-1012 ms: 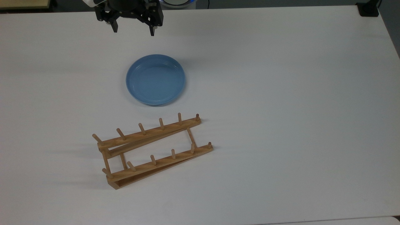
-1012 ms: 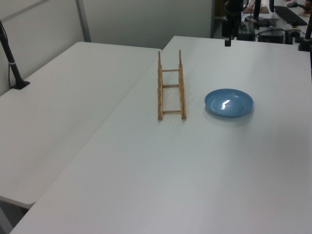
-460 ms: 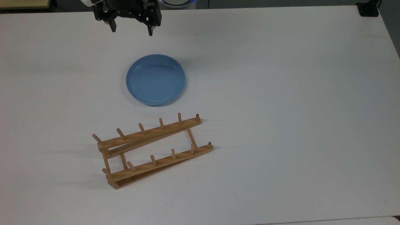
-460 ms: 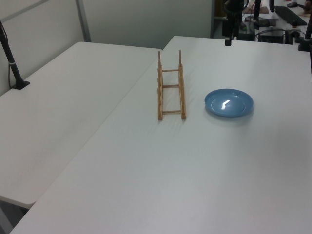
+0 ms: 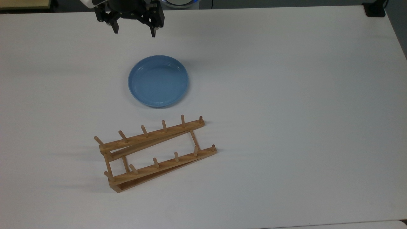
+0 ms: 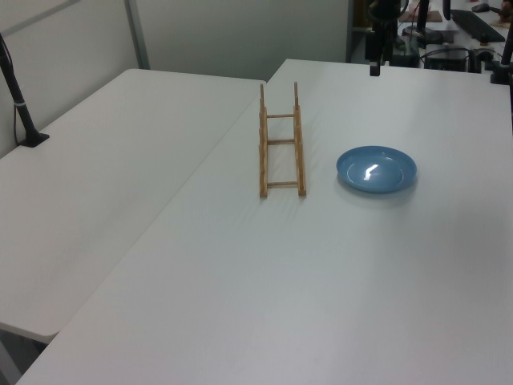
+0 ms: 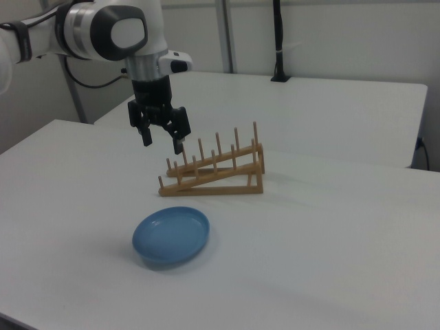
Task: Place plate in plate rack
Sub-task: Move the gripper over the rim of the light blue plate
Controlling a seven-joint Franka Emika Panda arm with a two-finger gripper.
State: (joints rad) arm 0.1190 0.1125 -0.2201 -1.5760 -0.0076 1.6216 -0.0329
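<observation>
The light-blue plate (image 5: 158, 80) (image 6: 376, 169) (image 7: 170, 236) lies flat on the white table. Below it in the top view stands the wooden plate rack (image 5: 155, 152) (image 6: 280, 143) (image 7: 214, 167), with upright pegs and nothing in it. My gripper (image 5: 134, 31) (image 7: 162, 145) hangs open in the air near the top edge of the top view, above and to the left of the plate, holding nothing. In the right view it hovers well above the table, behind the plate and left of the rack.
The white table (image 5: 286, 95) stretches wide on the top view's right. A second white table (image 6: 96, 184) adjoins on the left view's left, with a black post (image 6: 20, 104) on it. A black clamp (image 5: 374, 9) sits at the top view's far right corner.
The gripper has barely shifted near the top edge of the top view. Plate and rack have not moved.
</observation>
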